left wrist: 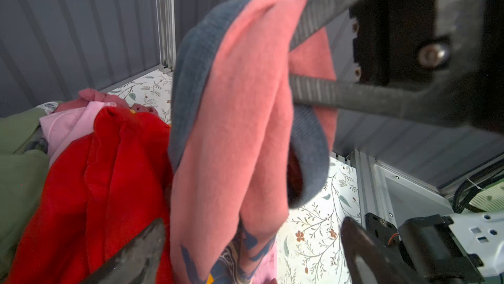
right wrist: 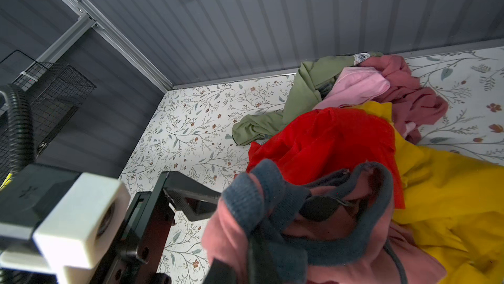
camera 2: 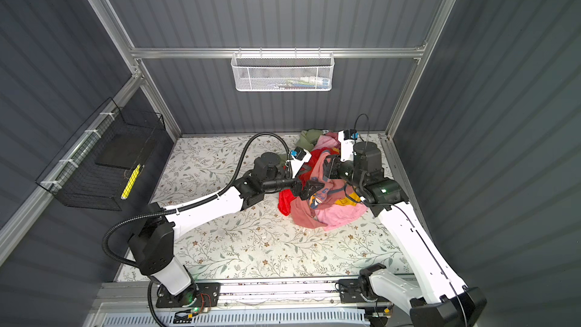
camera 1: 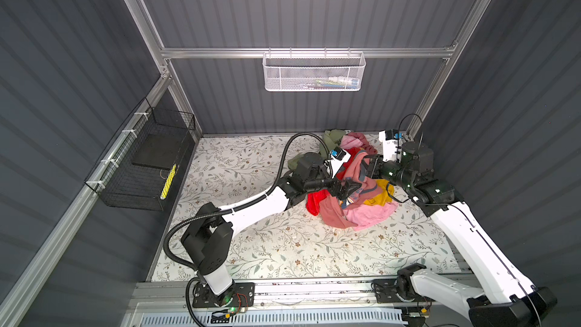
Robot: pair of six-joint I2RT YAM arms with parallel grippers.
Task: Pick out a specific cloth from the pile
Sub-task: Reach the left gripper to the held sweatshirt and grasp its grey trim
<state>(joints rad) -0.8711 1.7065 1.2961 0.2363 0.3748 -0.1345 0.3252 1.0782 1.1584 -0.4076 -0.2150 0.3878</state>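
Two ribbed right fingers (left wrist: pixel 321 93) pinch the soft, rib-collared cloth (left wrist: pixel 240 121).

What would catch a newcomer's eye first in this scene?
The bright pile of red, yellow, pink and green clothes a little right of the middle of the floral table stands out at once. Above it, the right pincer is shut on the salmon-pink T-shirt at its blue-grey neck trim, holding it up. The open left pincer has its jaws on either side of the hanging fabric.
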